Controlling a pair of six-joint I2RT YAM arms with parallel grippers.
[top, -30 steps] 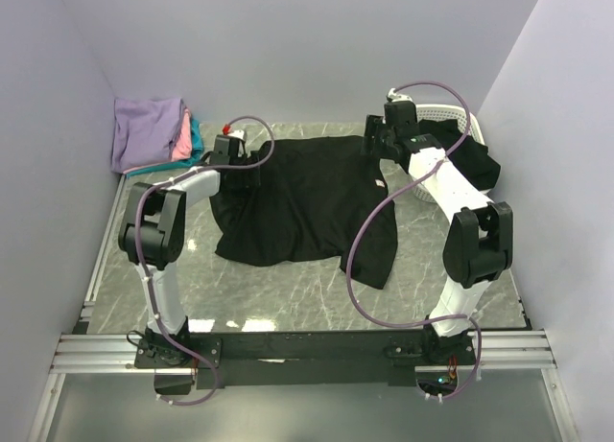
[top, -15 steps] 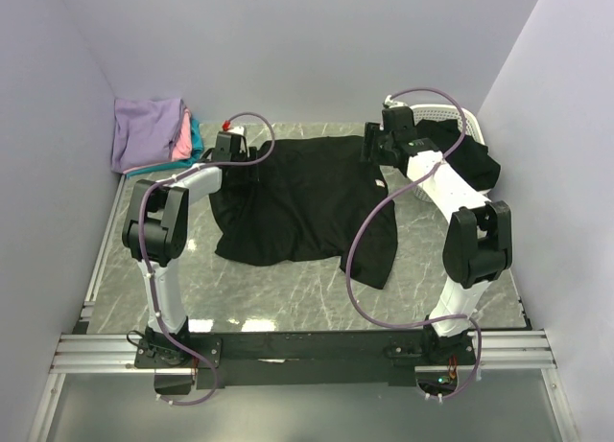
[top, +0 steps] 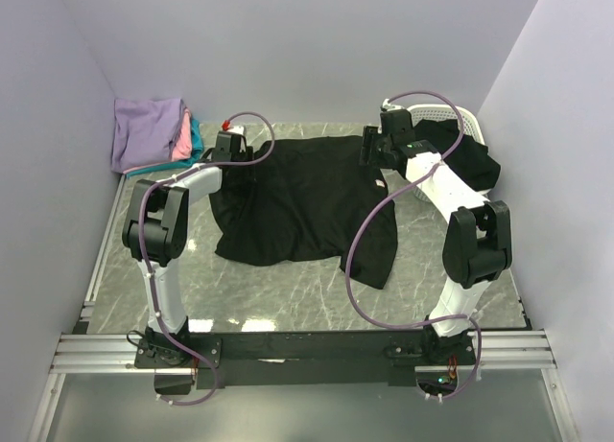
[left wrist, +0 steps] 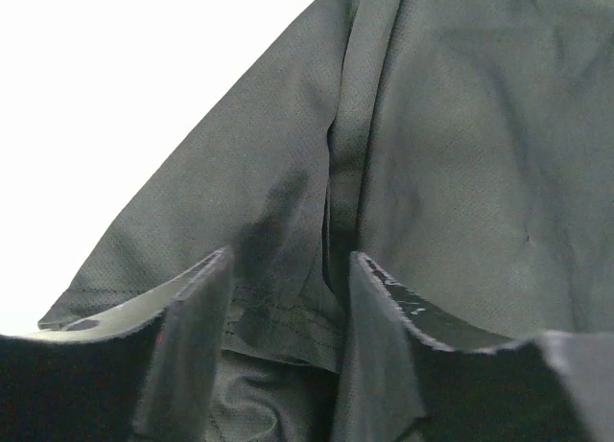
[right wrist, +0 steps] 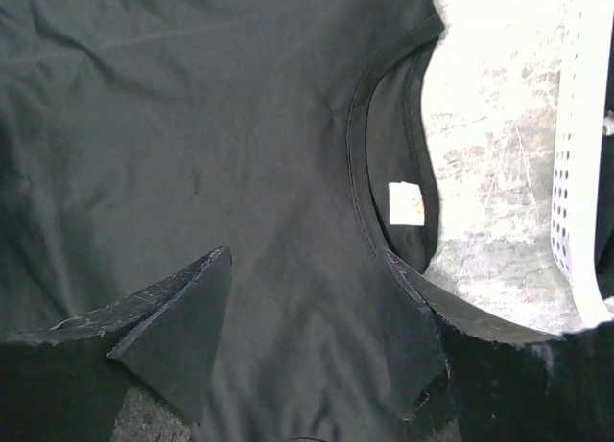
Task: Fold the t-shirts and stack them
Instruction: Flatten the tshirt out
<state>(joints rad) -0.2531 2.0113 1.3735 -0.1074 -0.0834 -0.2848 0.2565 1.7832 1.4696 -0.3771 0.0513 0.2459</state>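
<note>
T-shirt [right wrist: 192,126] beneath wide-parted right gripper [right wrist: 307,260]

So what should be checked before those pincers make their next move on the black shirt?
1. Black cloth t-shirt spread out on the grey marble table: ok.
2. Left pincer open, a shirt fold between its fingers: ok.
3. Right pincer open over the cloth beside the collar: ok.
4. Either pincer gripping cloth: not ok.
5. Folded lavender-topped shirt stack apart from the spread shirt: ok.
</note>
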